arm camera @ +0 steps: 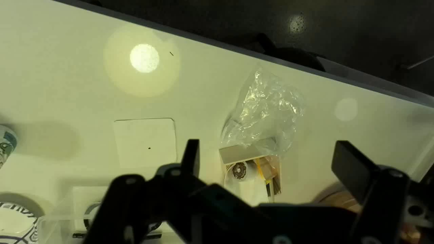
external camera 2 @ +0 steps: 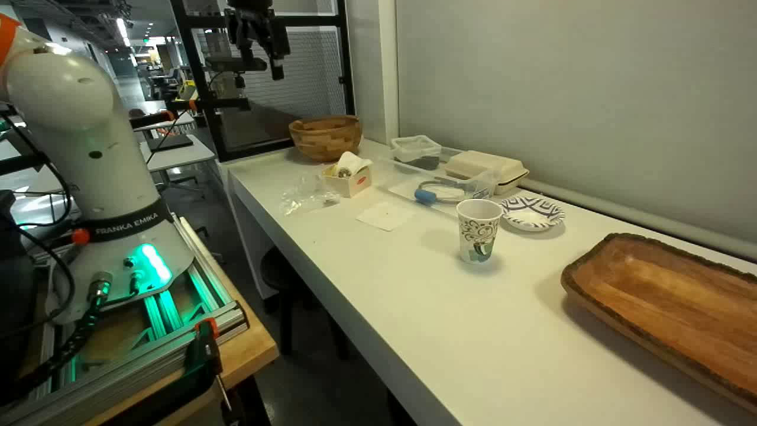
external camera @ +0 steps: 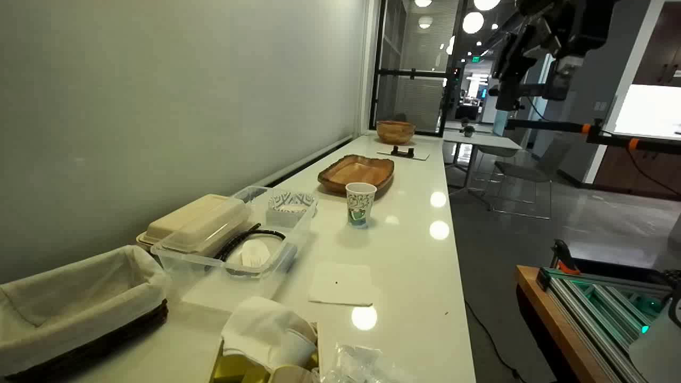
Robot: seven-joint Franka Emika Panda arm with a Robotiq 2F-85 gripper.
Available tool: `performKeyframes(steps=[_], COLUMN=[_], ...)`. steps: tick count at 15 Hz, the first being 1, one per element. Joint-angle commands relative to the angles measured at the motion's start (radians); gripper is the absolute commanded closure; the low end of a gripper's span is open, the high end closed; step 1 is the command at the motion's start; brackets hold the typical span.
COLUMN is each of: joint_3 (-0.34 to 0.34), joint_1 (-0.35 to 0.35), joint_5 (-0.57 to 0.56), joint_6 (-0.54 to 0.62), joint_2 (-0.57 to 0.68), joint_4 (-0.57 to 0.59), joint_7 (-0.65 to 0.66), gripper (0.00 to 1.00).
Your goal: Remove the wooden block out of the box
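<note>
A small open cream box (arm camera: 236,154) stands on the white counter; it also shows in both exterior views (external camera 2: 358,184) (external camera: 319,348). A plain tan-brown chunk inside it, seen in the wrist view, looks like the wooden block (arm camera: 266,168). It lies beside a white paper roll (arm camera: 249,183) and thin items. The shallow brown wooden tray (external camera: 357,173) shows nothing in it; it is partly cut off in an exterior view (external camera 2: 668,296). My gripper (arm camera: 267,149) is open and empty, high above the counter (external camera 2: 260,56), with the small box showing between its fingers in the wrist view.
A crumpled clear plastic bag (arm camera: 264,108) touches the small box. Around are a square napkin (external camera 2: 384,216), a paper cup (external camera 2: 478,231), a patterned plate (external camera 2: 532,214), a clear plastic container (external camera: 207,260), a lidded box (external camera 2: 488,168), a wooden bowl (external camera 2: 326,139) and a lined basket (external camera: 80,303).
</note>
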Motion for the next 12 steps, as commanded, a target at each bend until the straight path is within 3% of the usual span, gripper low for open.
performKeyframes(steps=[1,8,12], joint_3=[0.002,0.002,-0.018], joint_1=[-0.002,-0.002,0.107], joint_5=[0.002,0.002,0.053], joint_6=[-0.002,-0.002,0.096], joint_2=[0.001,0.001,0.087], joint_4=[0.002,0.002,-0.032], joint_7=[-0.001,-0.001,-0.133], gripper=[0.0,0.0,0.0])
